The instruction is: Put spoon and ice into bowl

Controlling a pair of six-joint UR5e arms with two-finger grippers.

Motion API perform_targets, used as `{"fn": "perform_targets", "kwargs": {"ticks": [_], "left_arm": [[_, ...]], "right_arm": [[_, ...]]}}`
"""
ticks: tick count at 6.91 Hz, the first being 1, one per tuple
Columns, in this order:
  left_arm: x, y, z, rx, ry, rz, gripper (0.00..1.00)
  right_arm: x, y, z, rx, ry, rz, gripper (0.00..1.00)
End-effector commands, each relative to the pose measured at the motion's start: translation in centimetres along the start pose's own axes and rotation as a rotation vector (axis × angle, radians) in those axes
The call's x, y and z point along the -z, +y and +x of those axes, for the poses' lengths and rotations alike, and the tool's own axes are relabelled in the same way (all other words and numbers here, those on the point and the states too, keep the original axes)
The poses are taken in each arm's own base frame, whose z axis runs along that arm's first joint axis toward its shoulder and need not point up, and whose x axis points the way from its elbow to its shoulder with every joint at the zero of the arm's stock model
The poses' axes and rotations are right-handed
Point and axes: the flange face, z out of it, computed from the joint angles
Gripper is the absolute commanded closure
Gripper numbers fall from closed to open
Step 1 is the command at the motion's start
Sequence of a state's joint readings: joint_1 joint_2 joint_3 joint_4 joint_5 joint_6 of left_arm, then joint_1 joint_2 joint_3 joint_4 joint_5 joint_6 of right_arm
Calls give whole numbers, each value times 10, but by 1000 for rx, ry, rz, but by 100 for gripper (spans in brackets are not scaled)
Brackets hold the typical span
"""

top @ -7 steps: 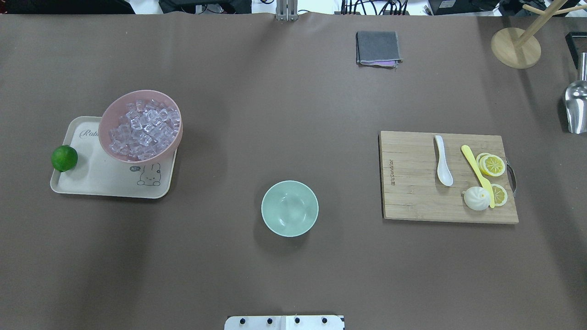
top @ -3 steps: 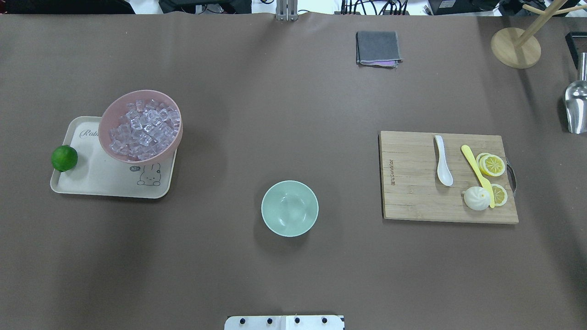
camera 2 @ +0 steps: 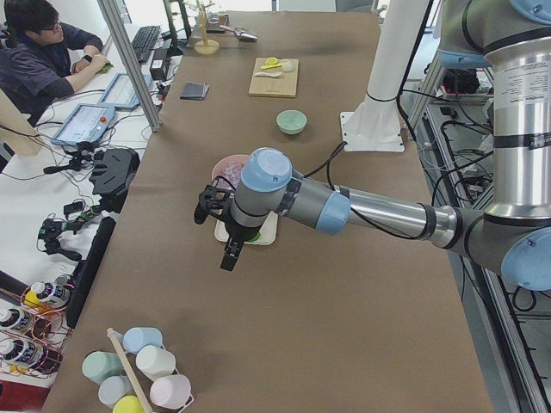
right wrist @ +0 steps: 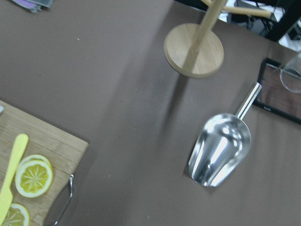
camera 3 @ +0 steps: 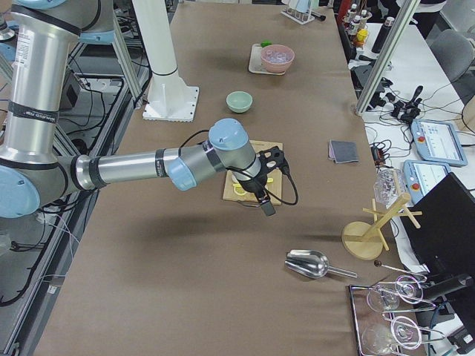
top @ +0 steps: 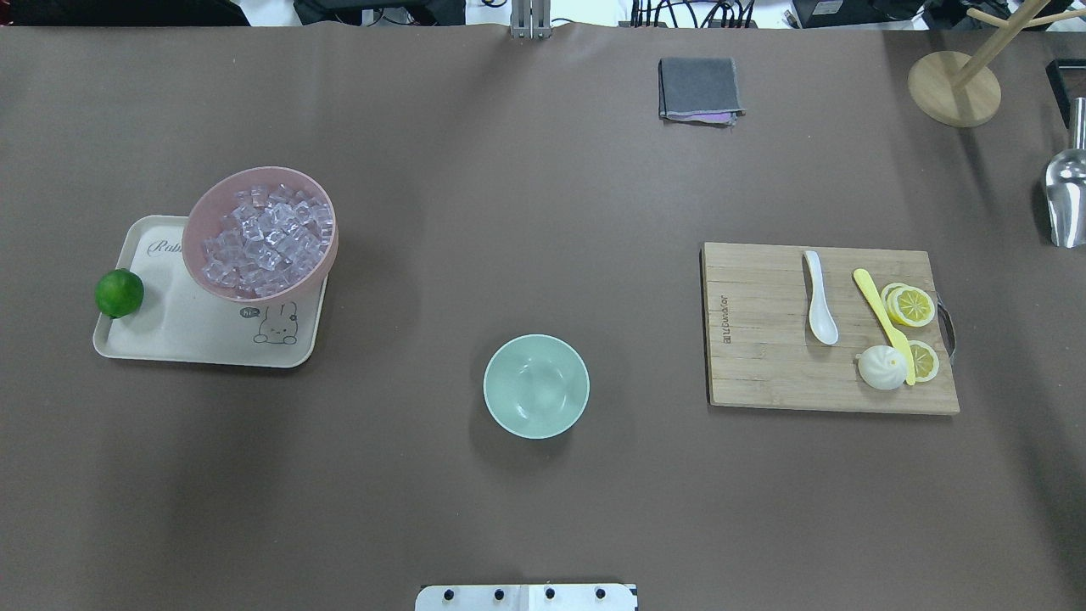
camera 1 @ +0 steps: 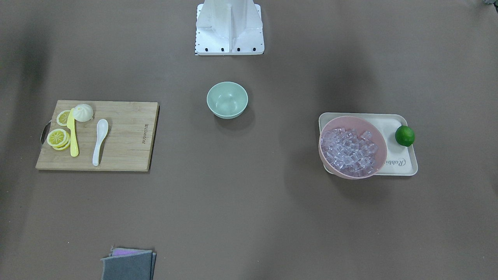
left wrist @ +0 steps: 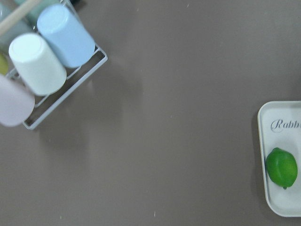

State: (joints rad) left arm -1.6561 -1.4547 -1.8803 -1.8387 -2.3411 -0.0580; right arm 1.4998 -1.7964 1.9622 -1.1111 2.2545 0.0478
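The white spoon (top: 820, 299) lies on the wooden cutting board (top: 764, 373), also in the front view (camera 1: 99, 142). The mint-green bowl (top: 536, 386) stands empty near the table's middle, in front of the robot base (camera 1: 227, 99). Clear ice cubes (top: 263, 238) fill the pink bowl (top: 199, 222) on the beige tray (top: 170, 339). Both grippers show only in the side views. The left gripper (camera 2: 226, 256) hangs above the table beyond the tray's end. The right gripper (camera 3: 266, 206) hangs beyond the cutting board's end. Both are open.
On the board lie a yellow knife (top: 882, 322), lemon slices (top: 910, 305) and a white bun (top: 881, 367). A lime (top: 119, 293) sits on the tray. A grey cloth (top: 699, 89), wooden stand (top: 954, 88), metal scoop (right wrist: 221, 148) and a cup rack (left wrist: 42, 61) are around.
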Motion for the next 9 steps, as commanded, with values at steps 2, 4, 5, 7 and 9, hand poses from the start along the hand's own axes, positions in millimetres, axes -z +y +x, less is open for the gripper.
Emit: {"fn": "perform_targets", "kwargs": {"ticks": [2,4,5,7,9], "left_arm": [[-12,-19,30,-202,72,118,2],[-50,-62,115,-345,178,78,1],[-51,-63,136,-286,208,73,0],[-71,-67,195,-249,267,27,1],[-111,-60,239,-278,195,13,1]], "right_arm": [[-8,-29,-48,155,-133,78,1],[-28,-75,-104,68,-204,75,1],[-44,-86,-140,28,-195,67,2],[-71,-97,-207,-95,-166,37,6],[-73,-109,-272,-178,-50,-27,1]]}}
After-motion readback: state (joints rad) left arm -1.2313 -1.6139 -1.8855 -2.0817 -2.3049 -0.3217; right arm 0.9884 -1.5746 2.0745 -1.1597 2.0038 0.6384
